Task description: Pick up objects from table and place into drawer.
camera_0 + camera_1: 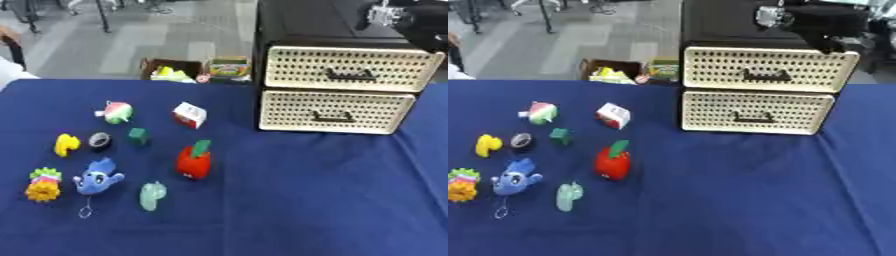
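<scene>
A black cabinet (297,22) with two cream perforated drawers stands at the table's back right. The upper drawer (350,67) juts out a little further than the lower drawer (332,111). My right arm comes in from the upper right, and its dark hand (826,41) hangs over the upper drawer's top right edge. On the left lie a red apple toy (194,162), a white and red box (190,114), a watermelon toy (115,112), a blue plush (96,177), a pale green figure (152,195) and other small toys. The left hand does not show.
A yellow piece (66,144), a black ring (100,141), a small green block (138,135) and a colourful pineapple-like toy (44,185) lie at the far left. Behind the blue table (306,200), a brown box (171,69) and a crayon pack (229,67) sit on the floor.
</scene>
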### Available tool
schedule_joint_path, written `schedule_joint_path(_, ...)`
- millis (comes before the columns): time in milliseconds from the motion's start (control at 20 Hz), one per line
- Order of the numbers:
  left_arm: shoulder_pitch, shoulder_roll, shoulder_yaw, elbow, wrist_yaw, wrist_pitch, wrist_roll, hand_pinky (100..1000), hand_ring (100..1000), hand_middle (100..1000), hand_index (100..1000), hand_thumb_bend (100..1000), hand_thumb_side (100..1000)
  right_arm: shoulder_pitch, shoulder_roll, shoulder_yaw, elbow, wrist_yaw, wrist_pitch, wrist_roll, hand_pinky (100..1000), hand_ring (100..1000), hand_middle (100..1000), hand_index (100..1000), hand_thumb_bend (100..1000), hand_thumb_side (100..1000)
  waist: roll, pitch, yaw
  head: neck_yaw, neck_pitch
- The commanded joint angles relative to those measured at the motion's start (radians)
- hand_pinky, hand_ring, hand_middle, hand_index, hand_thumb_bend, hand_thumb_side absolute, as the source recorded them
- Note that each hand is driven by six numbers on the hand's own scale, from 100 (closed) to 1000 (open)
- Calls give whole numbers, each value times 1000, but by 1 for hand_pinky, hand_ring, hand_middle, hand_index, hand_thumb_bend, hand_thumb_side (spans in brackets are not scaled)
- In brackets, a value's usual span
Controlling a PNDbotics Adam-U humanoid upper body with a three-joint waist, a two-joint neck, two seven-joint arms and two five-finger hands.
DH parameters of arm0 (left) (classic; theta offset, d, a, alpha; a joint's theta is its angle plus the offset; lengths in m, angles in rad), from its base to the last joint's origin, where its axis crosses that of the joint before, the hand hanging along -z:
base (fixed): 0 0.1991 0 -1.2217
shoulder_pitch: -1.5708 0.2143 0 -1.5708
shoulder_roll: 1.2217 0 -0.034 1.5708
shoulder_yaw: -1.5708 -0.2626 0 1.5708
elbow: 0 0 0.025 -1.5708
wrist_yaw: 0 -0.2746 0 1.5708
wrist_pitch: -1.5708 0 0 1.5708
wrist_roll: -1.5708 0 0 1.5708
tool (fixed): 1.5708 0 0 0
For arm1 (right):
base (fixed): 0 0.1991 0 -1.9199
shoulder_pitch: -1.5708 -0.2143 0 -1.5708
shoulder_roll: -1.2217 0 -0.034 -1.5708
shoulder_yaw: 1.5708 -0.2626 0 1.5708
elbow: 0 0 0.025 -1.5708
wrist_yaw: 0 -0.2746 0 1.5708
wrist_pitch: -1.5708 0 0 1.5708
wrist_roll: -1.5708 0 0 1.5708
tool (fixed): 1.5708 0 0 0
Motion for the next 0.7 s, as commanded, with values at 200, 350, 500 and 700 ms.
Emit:
schedule_joint_path(200,-14,19,6,-12,5,3,-1,652,770,752,954,175,1000,-6,-14,-10,36,-2,100,106,100,195,152,806,100,1000,3,-14,0,-3,6)
schedule_joint_path(350,-15,16,5,-12,5,4,-1,652,770,752,953,174,999,8,-14,-9,41,-6,94,111,100,191,148,810,100,1000,3,-12,0,-3,5)
schedule_joint_path(500,-17,14,4,-12,5,4,-1,652,770,752,953,173,999,21,-13,-8,52,-7,97,112,100,188,144,809,100,1000,3,-10,3,-3,4)
schedule_joint_path(700,-18,12,4,-12,5,4,-2,652,770,752,953,171,999,33,-8,-6,74,-5,99,109,100,187,143,810,100,1000,4,-6,7,-1,-1)
